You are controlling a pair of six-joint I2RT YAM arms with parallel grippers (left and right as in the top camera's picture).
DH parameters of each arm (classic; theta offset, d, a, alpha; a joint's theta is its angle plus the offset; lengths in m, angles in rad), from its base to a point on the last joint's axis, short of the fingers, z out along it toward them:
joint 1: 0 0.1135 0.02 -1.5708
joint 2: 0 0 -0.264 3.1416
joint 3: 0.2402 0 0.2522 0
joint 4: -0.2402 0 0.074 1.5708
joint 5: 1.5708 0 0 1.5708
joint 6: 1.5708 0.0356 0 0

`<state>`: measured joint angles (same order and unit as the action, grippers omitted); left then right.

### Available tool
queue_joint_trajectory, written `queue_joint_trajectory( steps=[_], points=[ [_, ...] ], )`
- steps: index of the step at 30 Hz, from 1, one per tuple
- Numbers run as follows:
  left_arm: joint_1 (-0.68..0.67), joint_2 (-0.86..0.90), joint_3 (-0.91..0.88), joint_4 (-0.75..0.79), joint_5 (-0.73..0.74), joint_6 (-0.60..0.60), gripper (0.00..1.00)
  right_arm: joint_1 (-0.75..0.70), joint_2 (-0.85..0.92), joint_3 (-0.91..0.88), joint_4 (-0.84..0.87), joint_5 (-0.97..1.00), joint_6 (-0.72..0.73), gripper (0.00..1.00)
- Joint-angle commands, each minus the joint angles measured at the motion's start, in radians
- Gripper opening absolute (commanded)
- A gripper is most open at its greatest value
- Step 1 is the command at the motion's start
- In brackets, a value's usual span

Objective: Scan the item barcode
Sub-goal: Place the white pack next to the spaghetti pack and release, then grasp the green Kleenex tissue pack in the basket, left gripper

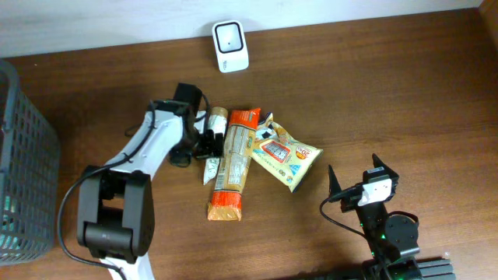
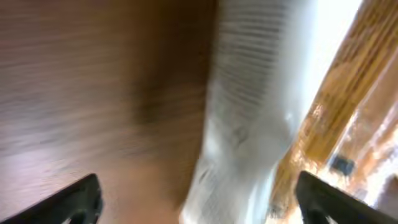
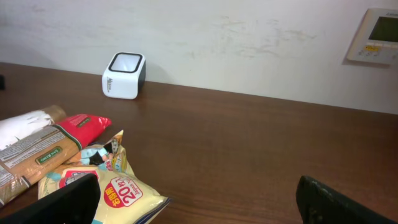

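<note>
Left pincer (image 2: 199, 198) open, jaws astride the white packet (image 2: 249, 124), which lies flat on the bench (image 1: 373, 93), its long axis running away between them. Right pincer (image 1: 355, 173) open, well apart. Scanner (image 1: 230, 46) farthest.

In the lower left of the right wrist view, the yellow bag (image 3: 118, 193) bears a red round badge reading "20"; the characters beside it are too small to read. Print on the long pack (image 3: 37, 152), the scanner (image 3: 124, 74) and the wall panel (image 3: 376, 34) is illegible.
</note>
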<state>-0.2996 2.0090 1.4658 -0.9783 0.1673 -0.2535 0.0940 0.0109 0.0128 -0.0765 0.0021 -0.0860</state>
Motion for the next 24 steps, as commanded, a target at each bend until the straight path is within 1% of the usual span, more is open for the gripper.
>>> queue_joint_trajectory(
  steps=[1, 5, 8, 10, 11, 12, 13, 15, 17, 20, 21, 24],
  points=[
    [0.049, -0.066, 0.234, -0.128, -0.163, 0.002, 0.99, -0.005, -0.007, -0.007, -0.003, -0.001, -0.003, 0.99],
    [0.115, -0.152, 0.489, -0.253, -0.272, 0.024, 0.99, -0.005, -0.007, -0.007, -0.003, -0.001, -0.003, 0.99],
    [0.195, -0.204, 0.637, -0.273, -0.282, 0.135, 0.99, -0.005, -0.007, -0.007, -0.003, -0.001, -0.003, 0.98],
    [0.27, -0.241, 0.691, -0.278, -0.286, 0.138, 1.0, -0.005, -0.007, -0.007, -0.003, -0.001, -0.003, 0.99],
    [0.326, -0.266, 0.703, -0.271, -0.296, 0.137, 0.95, -0.005, -0.007, -0.007, -0.003, -0.001, -0.003, 0.99],
    [0.377, -0.283, 0.704, -0.26, -0.31, 0.13, 0.87, -0.005, -0.007, -0.007, -0.003, -0.001, -0.003, 0.99],
    [0.438, -0.296, 0.704, -0.255, -0.348, 0.097, 0.85, -0.005, -0.007, -0.007, -0.003, -0.001, -0.003, 0.99],
    [0.52, -0.303, 0.704, -0.264, -0.413, 0.038, 0.85, -0.005, -0.007, -0.007, -0.003, -0.001, -0.003, 0.99],
    [0.638, -0.302, 0.699, -0.294, -0.489, -0.052, 0.86, -0.005, -0.007, -0.007, -0.003, -0.001, -0.003, 0.99],
    [0.756, -0.302, 0.66, -0.306, -0.497, -0.145, 0.89, -0.005, -0.007, -0.007, -0.003, -0.001, -0.003, 0.99],
    [0.804, -0.302, 0.62, -0.298, -0.497, -0.181, 0.9, -0.005, -0.007, -0.007, -0.003, -0.001, -0.003, 0.99],
    [0.866, -0.302, 0.531, -0.271, -0.497, -0.191, 0.9, -0.005, -0.007, -0.007, -0.003, -0.001, -0.003, 0.99]
  ],
)
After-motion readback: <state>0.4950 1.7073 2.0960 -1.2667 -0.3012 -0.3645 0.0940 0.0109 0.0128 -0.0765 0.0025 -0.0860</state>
